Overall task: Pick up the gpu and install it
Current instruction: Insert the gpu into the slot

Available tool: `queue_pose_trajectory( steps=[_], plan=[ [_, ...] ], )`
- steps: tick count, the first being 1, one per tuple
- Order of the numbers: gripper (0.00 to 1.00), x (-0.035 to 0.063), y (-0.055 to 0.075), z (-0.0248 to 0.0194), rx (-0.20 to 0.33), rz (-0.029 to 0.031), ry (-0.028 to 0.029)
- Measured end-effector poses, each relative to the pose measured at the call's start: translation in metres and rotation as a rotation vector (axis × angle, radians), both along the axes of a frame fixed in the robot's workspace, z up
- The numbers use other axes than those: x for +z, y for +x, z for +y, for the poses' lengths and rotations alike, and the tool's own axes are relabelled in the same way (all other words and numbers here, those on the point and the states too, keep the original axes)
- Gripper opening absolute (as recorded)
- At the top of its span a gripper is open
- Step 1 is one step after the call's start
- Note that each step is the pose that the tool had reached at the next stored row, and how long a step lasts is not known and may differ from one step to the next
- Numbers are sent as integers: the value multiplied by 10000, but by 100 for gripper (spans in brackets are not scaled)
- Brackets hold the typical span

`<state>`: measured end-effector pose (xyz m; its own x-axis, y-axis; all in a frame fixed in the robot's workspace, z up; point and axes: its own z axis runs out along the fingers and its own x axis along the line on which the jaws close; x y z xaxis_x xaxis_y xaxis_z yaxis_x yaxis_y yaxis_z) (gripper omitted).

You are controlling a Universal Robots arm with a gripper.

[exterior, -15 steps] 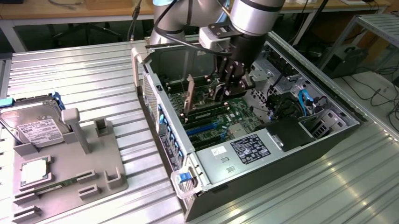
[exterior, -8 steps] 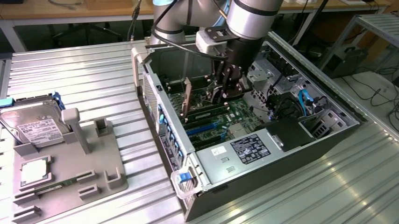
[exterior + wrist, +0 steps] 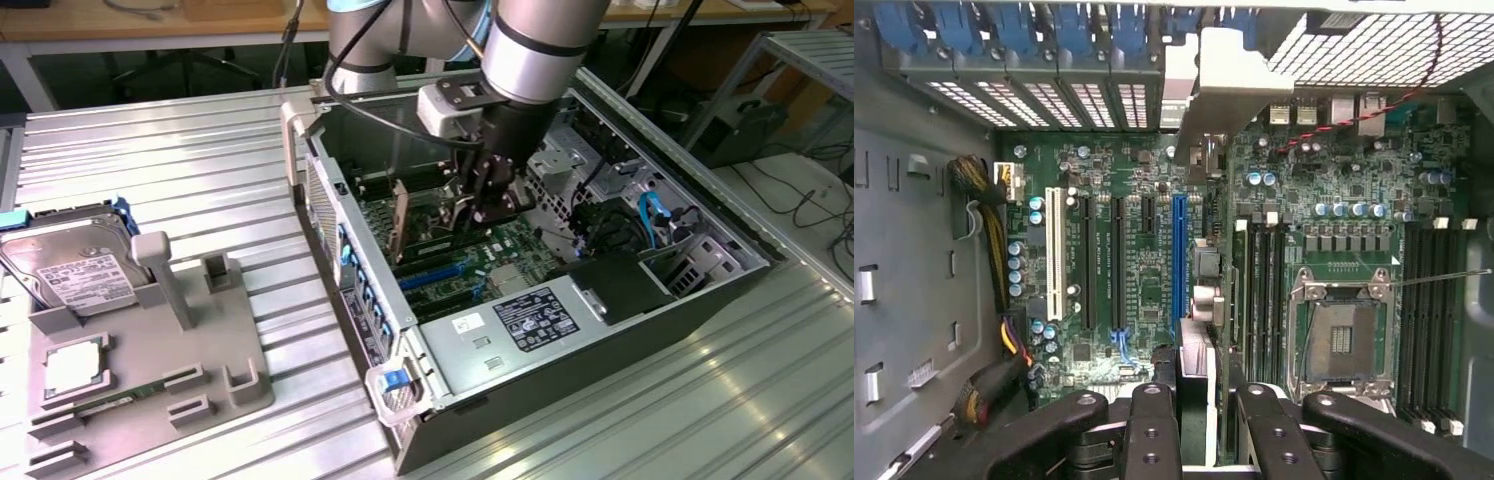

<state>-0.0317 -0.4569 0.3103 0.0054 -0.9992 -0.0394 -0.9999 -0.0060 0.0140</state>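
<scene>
— Silver ribbed table (image 3: pixel 174 150), exterior view first. What sits on it?

— On that view's left, a grey fixture (image 3: pixel 200 350) with a hard drive (image 3: pixel 74 270) leaning in one of its slots. To the right of it lies the case (image 3: pixel 601 320), on its side with the panel off, the motherboard (image 3: pixel 507 255) showing inside.

— And the arm?

— It reaches down into the case from above. The gripper (image 3: pixel 483 205) hangs low over the motherboard, near the middle of the case. From this angle I cannot make out clearly what is between its fingers.

— Wrist view, then.

— This one looks straight down onto the motherboard (image 3: pixel 1324 180). Two black fingers (image 3: pixel 1151 420) stand on either side of a thin card seen edge-on. That is the gpu (image 3: pixel 1216 85).

— So the gripper (image 3: pixel 1204 400) is pinching it?

— Yes, closed on the gpu, one finger on each face. The card stands upright and runs from the fingers towards the case's rear wall. Its silver bracket is still short of the slot covers with the blue latches (image 3: pixel 1014 25).

— Where is it over the board?

— Just beside the blue slot (image 3: pixel 1178 260), between that slot and the memory slots (image 3: pixel 1264 280). Whether its edge is seated in a slot, I cannot tell.
</scene>
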Motion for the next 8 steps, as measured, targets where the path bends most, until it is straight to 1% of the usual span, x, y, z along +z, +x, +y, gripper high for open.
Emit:
queue_pose_trajectory(
  steps=[4,8],
  plan=[
    [27,-62,-42,-2,0,-1,2],
    [27,-135,-53,-2,2,0,1]
  ],
)
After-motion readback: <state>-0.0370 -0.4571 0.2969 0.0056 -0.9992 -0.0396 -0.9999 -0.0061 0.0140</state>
